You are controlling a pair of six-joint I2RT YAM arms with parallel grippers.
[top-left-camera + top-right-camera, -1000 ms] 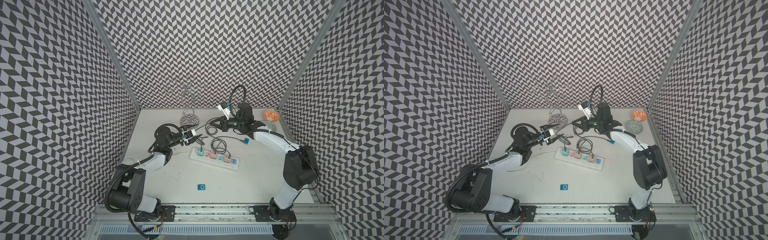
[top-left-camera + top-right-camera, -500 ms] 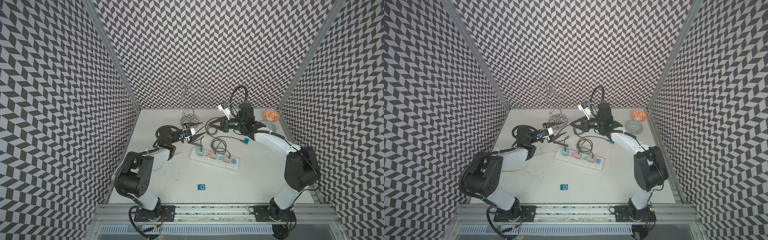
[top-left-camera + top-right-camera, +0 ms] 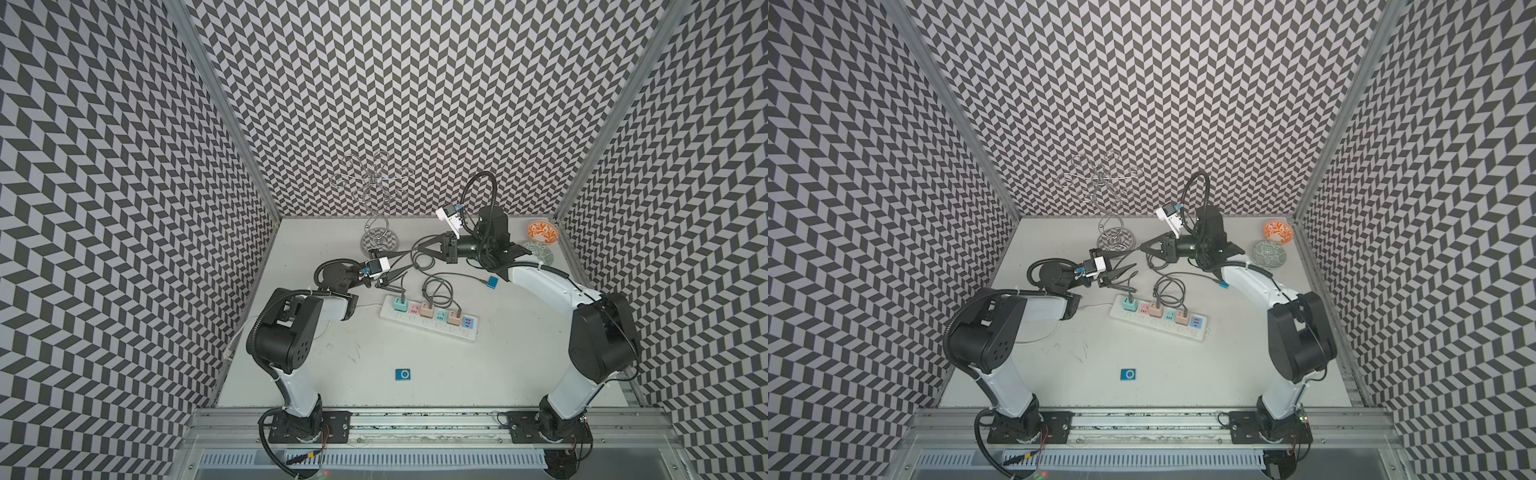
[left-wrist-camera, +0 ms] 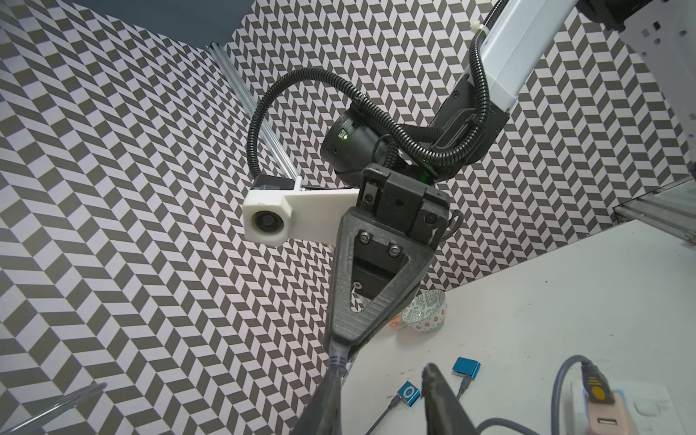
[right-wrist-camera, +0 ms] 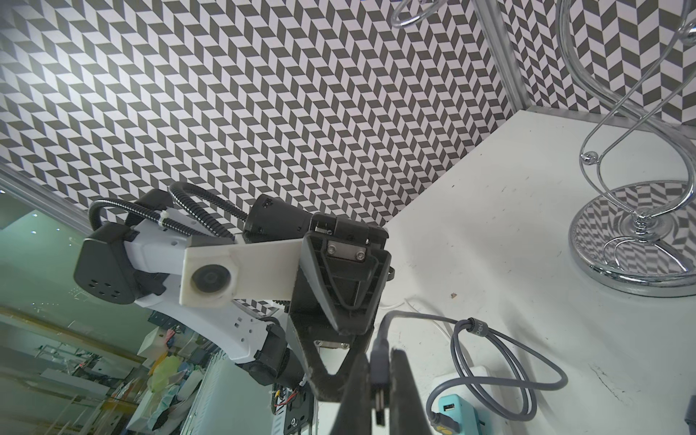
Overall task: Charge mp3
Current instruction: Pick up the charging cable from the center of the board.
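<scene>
While charging is not yet done, player: small blue square mp3 player [image 3: 403, 374] lies unplugged at front of white table [image 3: 519, 374].
Right gripper [image 3: 419, 245]: clamped on grey cable plug [image 5: 378, 373].
Left gripper [image 3: 1129, 277]: jaws apart.
Outstanding: insertion.

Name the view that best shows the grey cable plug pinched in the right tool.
Right wrist view: the grey cable plug sits large between the fingers of the right tool, metal tip visible. Left wrist view shows only its cable end; both top views show a speck.
</scene>
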